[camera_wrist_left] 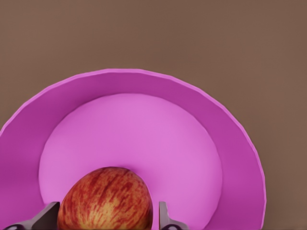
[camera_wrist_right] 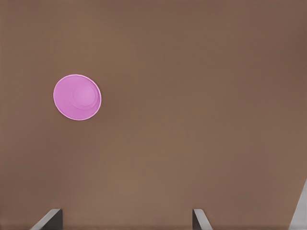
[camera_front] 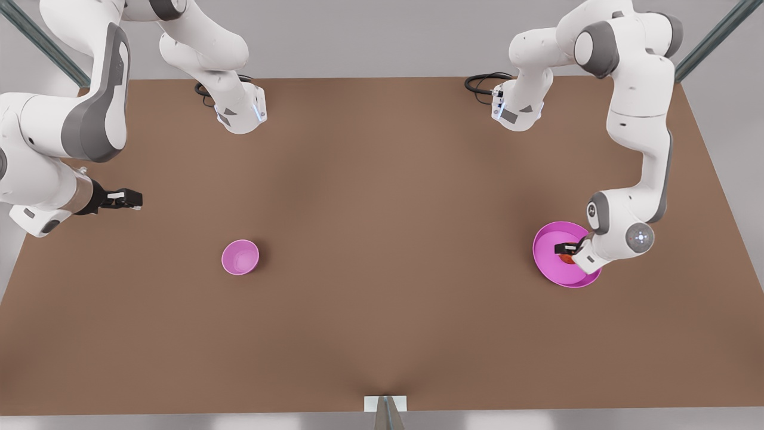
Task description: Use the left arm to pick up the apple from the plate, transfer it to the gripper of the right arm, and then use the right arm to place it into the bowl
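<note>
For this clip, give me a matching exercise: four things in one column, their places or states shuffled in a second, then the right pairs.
Things:
1. apple
2. bowl
3. left gripper
4. right gripper

Places or states:
A. stands alone on the table, nothing in it
B. waits in the air, open, at the front view's left
C. lies on the plate
D. down over the plate, a finger on either side of the apple

Pairs: 1-C, 2-A, 3-D, 4-B
</note>
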`<state>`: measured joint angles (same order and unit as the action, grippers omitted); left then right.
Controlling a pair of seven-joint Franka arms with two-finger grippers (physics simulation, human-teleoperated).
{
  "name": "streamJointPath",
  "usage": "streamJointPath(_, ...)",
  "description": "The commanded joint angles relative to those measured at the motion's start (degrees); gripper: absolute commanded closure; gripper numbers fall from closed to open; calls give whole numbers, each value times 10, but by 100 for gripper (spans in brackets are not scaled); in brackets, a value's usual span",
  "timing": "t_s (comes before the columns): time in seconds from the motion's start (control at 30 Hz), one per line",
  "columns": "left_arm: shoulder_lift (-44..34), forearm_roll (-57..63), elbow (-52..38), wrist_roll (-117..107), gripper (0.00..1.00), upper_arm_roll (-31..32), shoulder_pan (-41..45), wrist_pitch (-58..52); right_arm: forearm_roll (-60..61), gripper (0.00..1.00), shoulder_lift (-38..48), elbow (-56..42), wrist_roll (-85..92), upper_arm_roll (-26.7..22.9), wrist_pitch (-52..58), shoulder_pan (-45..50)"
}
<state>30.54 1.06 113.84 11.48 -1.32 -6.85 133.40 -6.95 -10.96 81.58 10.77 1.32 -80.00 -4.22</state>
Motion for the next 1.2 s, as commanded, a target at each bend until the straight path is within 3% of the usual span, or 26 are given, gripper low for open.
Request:
streamJointPath(0.0, 4, 1, 0, 43, 0, 0, 0, 3, 0, 0, 1, 0, 8, 0, 0, 0)
streamJointPath(0.17, 4, 0, 0, 43, 0, 0, 0, 2, 0, 0, 0, 1, 9, 0, 0, 0)
streamJointPath(0.23, 4, 0, -1, 43, 15, 1, 0, 2, 0, 0, -2, 1, 9, 0, 0, 0)
streamJointPath(0.53, 8, 1, -3, 42, 15, 2, 1, 20, -1, 0, -5, 2, 9, 0, 0, 0)
streamJointPath(0.8, 7, 0, -5, 42, 22, 4, 2, 14, -1, 0, -6, 6, 9, 0, -1, 0)
streamJointPath(0.87, -14, -48, -6, 38, 22, 6, 8, -19, -1, 0, -6, 6, 9, 0, -1, 0)
streamJointPath(0.9, -20, -90, -29, 36, 22, 17, 20, -77, -1, 0, -6, 5, 9, 0, -1, 0)
streamJointPath(1.0, -5, -141, -242, -53, 22, 66, 25, -353, 6, 0, -37, -18, 3, 1, -1, 9)
streamJointPath(1.03, 9, -158, -288, -82, 22, 94, 26, -382, 16, 0, -61, -40, 9, 6, -4, 32)
streamJointPath(1.1, 86, -273, -395, -188, 22, 206, 28, -416, 104, 0, -121, -78, 147, 17, -37, 33)
streamJointPath(1.17, 188, -379, -470, -313, 22, 317, 29, -411, 286, 0, -183, -75, 229, 21, -37, 33)
